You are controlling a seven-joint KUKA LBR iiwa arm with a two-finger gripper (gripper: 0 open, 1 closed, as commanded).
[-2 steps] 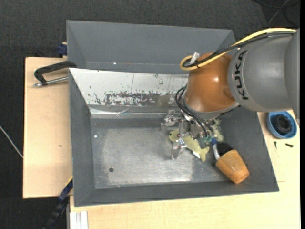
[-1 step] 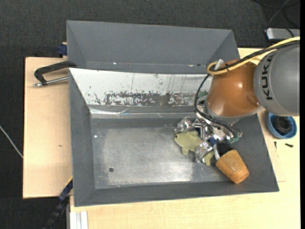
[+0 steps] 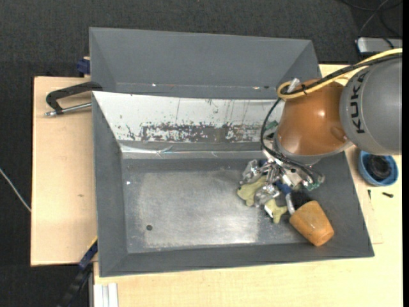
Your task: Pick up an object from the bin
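Your gripper [image 3: 276, 183] sits in the tangled heap of pale yellow and metal pieces [image 3: 257, 194]. Clenched or released, you cannot tell. Lifting may drag several.

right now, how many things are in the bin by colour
orange-brown rounded lump: 1
pale yellow pieces: 2, heaped close together
total: 3 that can be told apart; the small bits crowded under the tool are too tangled to count
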